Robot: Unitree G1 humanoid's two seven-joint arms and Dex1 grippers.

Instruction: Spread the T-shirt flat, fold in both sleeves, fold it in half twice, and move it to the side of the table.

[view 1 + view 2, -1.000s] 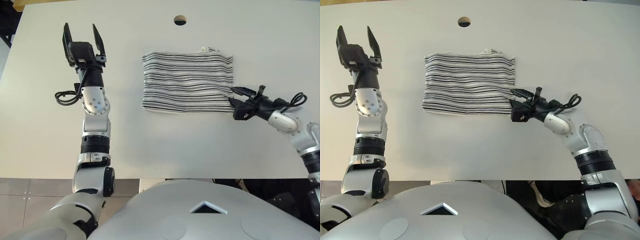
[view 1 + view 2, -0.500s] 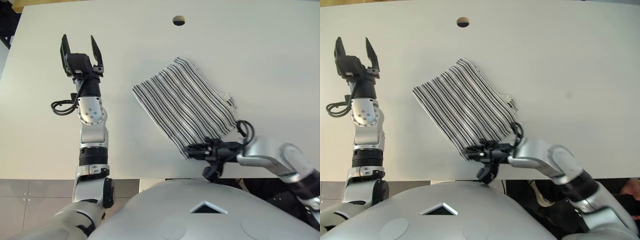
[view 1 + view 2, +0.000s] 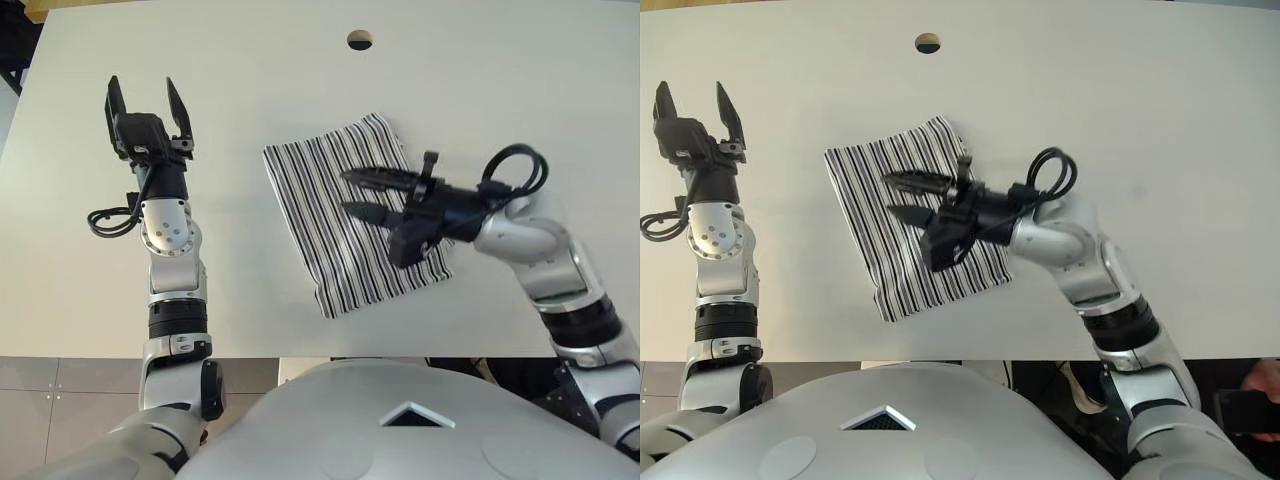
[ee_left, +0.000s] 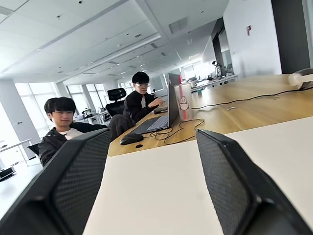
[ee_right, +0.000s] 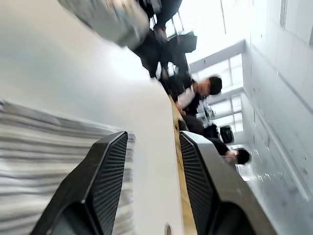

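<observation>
The right gripper has its jaws parted and nothing between them. In the right wrist view both fingers stand apart, with striped cloth beyond them. It hangs over the middle of the T-shirt, pointing toward the robot's left. Whether the tips touch the cloth I cannot tell.

The left gripper is also spread wide and empty, raised well apart from the shirt on the robot's left.

The shirt lies as a compact striped rectangle, skewed on the table, one corner close to the near edge and a little right of centre. Judging by that shape, the folds are done and the step in hand is moving the shirt to the side. The next move calls for the right jaws to come down on an edge, close on all the layers together, and drag or carry the bundle sideways without letting it unfold
</observation>
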